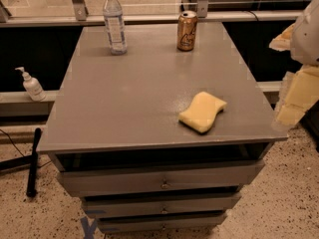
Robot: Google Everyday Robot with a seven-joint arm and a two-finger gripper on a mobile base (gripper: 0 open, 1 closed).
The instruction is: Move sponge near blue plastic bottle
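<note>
The pale yellow sponge (202, 111) lies flat on the grey cabinet top (139, 93), toward the front right. The blue plastic bottle (114, 21), clear with a white cap and a bluish label, stands upright at the back left of the top. My gripper (298, 83) is at the right edge of the view, beyond the cabinet's right side, to the right of the sponge and apart from it. Its yellowish blocky fingers (299, 94) hold nothing that I can see.
A gold-brown drink can (187, 31) stands at the back right of the top. A small white pump bottle (32, 84) sits on a ledge at the left. Drawers (162, 183) are below the top. A black rod (33, 161) lies on the floor at the left.
</note>
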